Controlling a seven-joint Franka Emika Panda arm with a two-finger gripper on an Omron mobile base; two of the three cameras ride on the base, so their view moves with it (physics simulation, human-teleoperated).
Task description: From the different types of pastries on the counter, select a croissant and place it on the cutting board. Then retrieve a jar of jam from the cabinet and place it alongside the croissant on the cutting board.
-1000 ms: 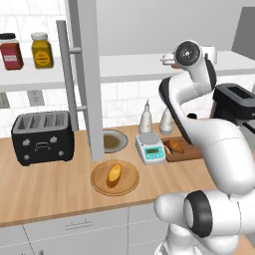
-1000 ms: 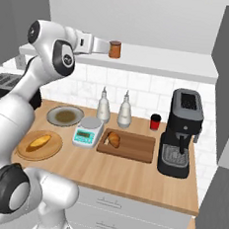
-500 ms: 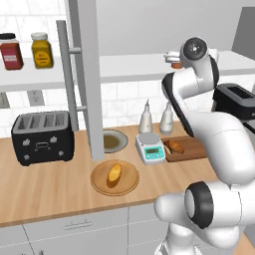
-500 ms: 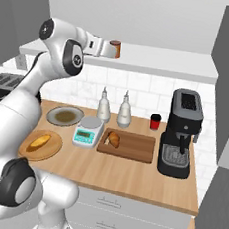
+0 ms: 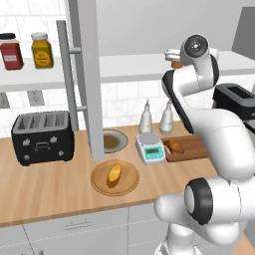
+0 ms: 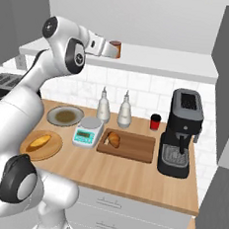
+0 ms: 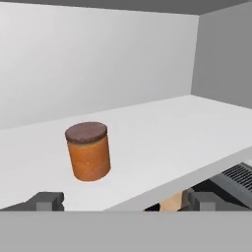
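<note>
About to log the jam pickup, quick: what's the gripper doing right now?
Gripper: open, holding nothing; the jam jar stands on the cabinet shelf ahead of the fingertips, untouched.

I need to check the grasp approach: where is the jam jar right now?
The jar of jam stands upright on the white cabinet shelf, just ahead of the open gripper and left of centre in the hand view; in the right base view it sits above the cutting board.

Glossy white rounded arm (image 5: pixel 209 124) segments, dark grey joint rings, small dark pincer (image 7: pixel 120 201) tips.
</note>
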